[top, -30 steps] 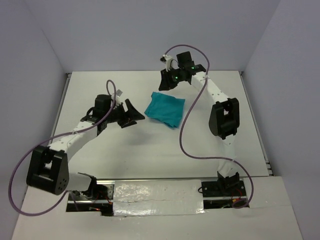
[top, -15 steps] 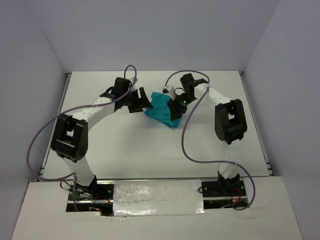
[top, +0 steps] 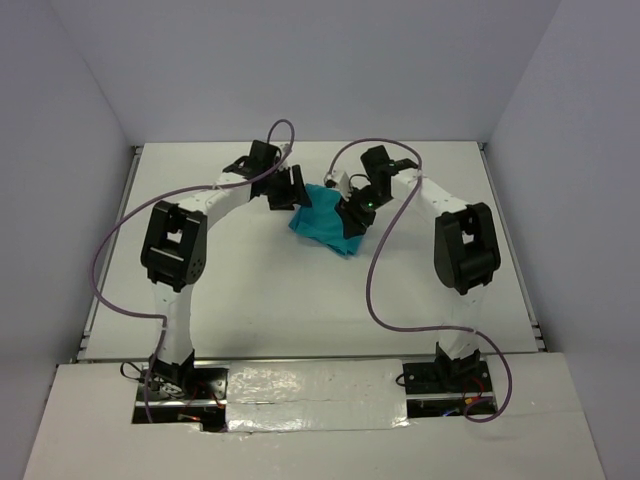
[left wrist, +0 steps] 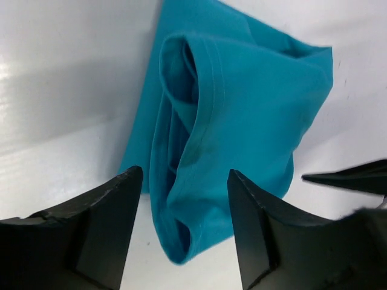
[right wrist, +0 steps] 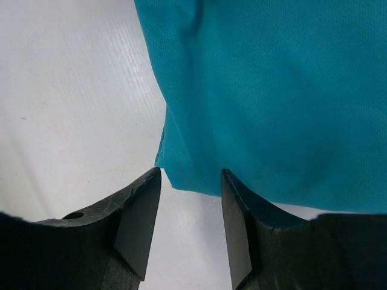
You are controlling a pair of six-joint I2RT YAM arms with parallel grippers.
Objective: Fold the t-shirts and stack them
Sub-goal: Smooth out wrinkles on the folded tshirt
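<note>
Top view: the teal t-shirt (top: 320, 215) lies folded into a small packet on the white bench (top: 300, 310), in the far middle, short of the back wall (top: 300, 70). The left gripper (top: 298, 192) stands at the packet's far-left edge, and the right gripper (top: 350, 222) stands over its right edge. Both arms arch inward from the sides. Wide bare bench lies on the near side of the packet and out to the left and right rims.

Left wrist view: the left gripper (left wrist: 184, 175) is open. Its two black fingers (left wrist: 103, 229) stand apart on either side of the t-shirt's (left wrist: 254, 109) narrow end, which shows layered folds rolled open toward the camera. Bare bench (left wrist: 66, 103) runs along the cloth's left edge. A black fingertip (left wrist: 354, 178) of the right gripper pokes in at the right edge, apart from the cloth.

Right wrist view: the right gripper (right wrist: 190, 175) is also open, its jaws parted around the t-shirt's (right wrist: 272, 90) lower-left corner. White bench (right wrist: 72, 90) shows in the gap just below that corner. The cloth's left edge runs straight up the frame, with bare bench all along it.
</note>
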